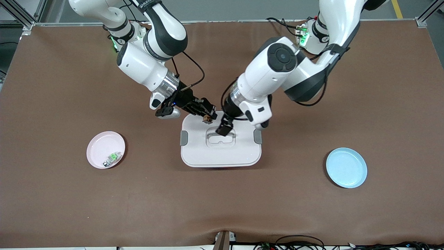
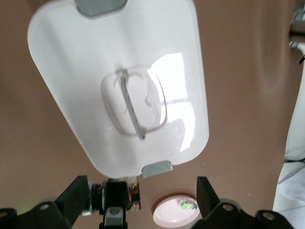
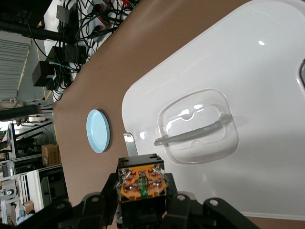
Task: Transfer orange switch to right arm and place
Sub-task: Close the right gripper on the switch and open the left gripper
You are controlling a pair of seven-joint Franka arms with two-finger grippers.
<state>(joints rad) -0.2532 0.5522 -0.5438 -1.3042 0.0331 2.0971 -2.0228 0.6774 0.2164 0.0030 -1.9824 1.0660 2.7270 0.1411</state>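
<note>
The orange switch (image 1: 207, 119) is a tiny black block with an orange face. My right gripper (image 1: 206, 114) is shut on it and holds it over the edge of the white lidded box (image 1: 208, 154) toward the robots. In the right wrist view the switch (image 3: 142, 182) sits between the fingers of my right gripper (image 3: 142, 193). My left gripper (image 1: 224, 127) is open and hangs over the box lid beside the switch. In the left wrist view the fingers of my left gripper (image 2: 140, 188) stand wide apart and do not touch the switch (image 2: 134, 193).
A pink plate (image 1: 100, 146) toward the right arm's end holds a small green-and-silver part (image 1: 112, 158). A blue plate (image 1: 347, 167) lies toward the left arm's end. The white box has a clear recessed handle (image 1: 221, 136) in the middle of its lid.
</note>
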